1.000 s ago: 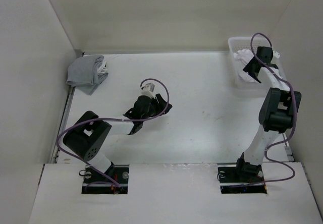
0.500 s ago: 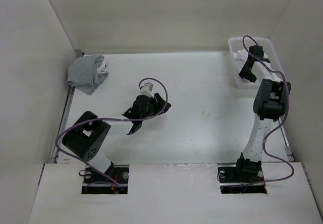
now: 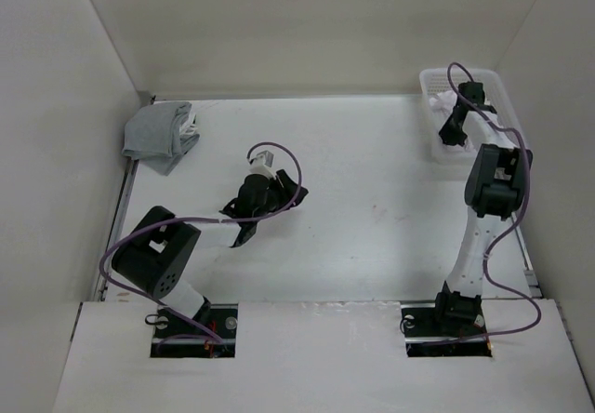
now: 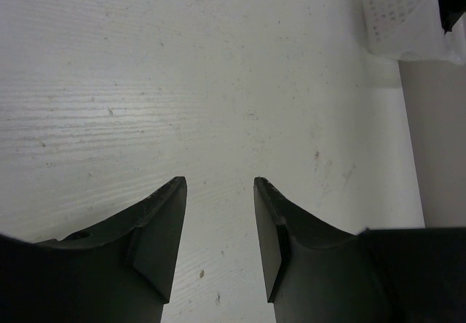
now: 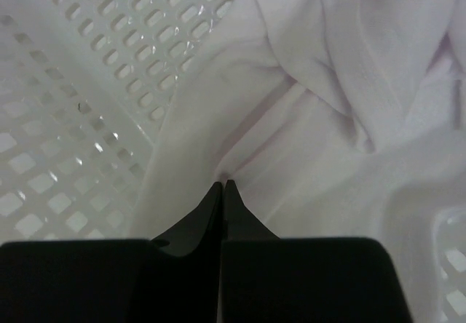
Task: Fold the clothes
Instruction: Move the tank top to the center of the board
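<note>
Perforated basket beneath crumpled, thin white clothes

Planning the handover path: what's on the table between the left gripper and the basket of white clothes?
Only bare table between the left gripper and the basket holding the clothes, shown in the top and left wrist views.

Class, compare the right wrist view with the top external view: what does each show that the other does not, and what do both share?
Only the right wrist view: the right gripper shut on a fold of the white garment, and the holes in the basket wall. Only the top external view: the grey cloth bundle in the far left corner, and the left arm over the table. Both: the basket with white fabric inside.
</note>
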### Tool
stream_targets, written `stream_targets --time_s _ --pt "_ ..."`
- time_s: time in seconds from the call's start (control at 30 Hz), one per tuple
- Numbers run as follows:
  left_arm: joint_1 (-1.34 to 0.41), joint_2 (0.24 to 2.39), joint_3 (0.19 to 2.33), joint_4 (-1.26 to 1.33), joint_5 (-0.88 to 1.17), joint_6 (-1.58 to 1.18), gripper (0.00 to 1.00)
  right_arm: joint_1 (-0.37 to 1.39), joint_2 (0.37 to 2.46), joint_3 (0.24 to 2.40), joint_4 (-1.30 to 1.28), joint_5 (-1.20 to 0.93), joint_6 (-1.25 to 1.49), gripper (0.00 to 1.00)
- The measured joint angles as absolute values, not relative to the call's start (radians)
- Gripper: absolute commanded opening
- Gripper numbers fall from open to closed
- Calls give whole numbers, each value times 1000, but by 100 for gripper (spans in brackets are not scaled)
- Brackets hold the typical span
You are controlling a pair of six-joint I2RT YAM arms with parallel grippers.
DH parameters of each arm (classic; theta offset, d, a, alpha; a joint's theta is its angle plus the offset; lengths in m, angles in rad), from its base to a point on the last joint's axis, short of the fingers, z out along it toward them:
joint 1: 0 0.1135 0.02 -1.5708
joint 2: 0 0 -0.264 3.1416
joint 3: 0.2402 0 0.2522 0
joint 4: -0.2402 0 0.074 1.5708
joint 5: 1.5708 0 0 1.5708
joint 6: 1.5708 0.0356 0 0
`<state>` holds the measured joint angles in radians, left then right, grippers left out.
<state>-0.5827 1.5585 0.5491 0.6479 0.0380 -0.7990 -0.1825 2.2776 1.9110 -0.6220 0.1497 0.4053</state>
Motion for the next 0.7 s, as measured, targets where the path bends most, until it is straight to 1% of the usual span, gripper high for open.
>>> stream_targets --time_s 0.1,0.17,0.23,0.4,0.5,0.57,0.7 --pt "-583 1559 549 648 38 -801 40 -184 2166 1779 -533 140 439 0" --pt "-583 1559 549 649 38 -801 40 -182 2038 1694 -480 131 459 0" --pt "-583 1559 549 649 38 -801 40 -180 1878 1654 -413 130 474 0" --pt "-583 1559 549 654 39 -808 40 -135 1577 1635 -257 152 487 0" --pt "-583 1554 549 654 38 -811 40 -46 1439 1635 -197 159 486 0" --pt "-582 1537 548 652 38 -813 40 54 1374 1636 -182 159 481 1" --pt "-556 1409 521 637 31 -830 40 213 1331 1643 -172 151 462 2"
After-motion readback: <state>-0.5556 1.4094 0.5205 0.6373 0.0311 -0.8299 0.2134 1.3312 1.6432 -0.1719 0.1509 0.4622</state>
